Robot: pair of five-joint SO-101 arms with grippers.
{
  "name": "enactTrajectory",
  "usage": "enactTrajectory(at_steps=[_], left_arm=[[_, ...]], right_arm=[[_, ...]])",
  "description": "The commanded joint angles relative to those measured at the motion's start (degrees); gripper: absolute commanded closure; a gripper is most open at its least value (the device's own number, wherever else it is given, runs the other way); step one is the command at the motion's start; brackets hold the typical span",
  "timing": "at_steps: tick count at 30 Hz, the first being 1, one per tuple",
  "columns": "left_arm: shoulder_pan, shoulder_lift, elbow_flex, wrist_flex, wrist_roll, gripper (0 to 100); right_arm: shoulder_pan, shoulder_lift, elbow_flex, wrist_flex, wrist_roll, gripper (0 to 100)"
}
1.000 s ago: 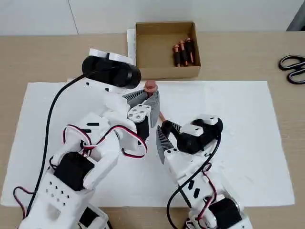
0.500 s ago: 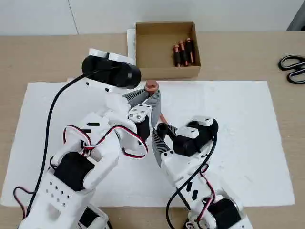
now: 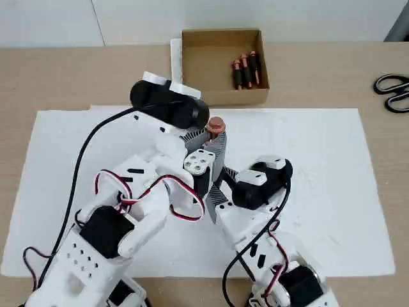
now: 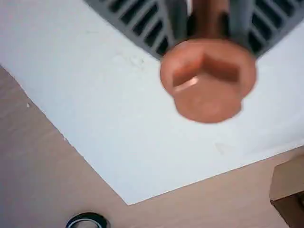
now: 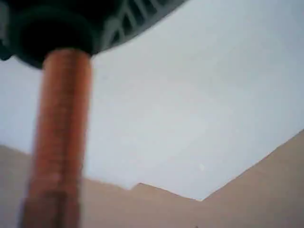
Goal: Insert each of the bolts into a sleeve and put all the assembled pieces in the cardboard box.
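Bolt [image 4: 207, 78], copper-coloured with a hexagonal head, is clamped between ribbed grey fingers [image 4: 137, 16] of the left hand [image 3: 215, 135] above white paper [image 3: 319, 179]. Its threaded shank meets the round black sleeve [image 5: 45, 33] gripped by the right hand [image 3: 222, 182]. Beyond, the cardboard box [image 3: 192, 64] holds finished pieces [image 3: 246, 69].

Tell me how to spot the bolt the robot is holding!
Find the white sheet on the table, then the cardboard box beyond it. Just in front of the box, the left gripper pinches one bolt. It is copper with a six-sided head, while the other pieces, orange and black, lie inside the box.
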Motion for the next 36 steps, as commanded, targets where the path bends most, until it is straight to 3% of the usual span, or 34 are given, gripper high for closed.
enactTrajectory(at_steps=[1,36], left_arm=[[0.4,-1.3,-0.2,-1.8,-0.4,99],[0.1,-1.8,2.8,1.3,-3.5,99]], right_arm=[[-1.2,0.2,-0.4,0.0,-0.3,99.5],[-1.5,0.1,0.2,0.0,-0.2,99.5]])
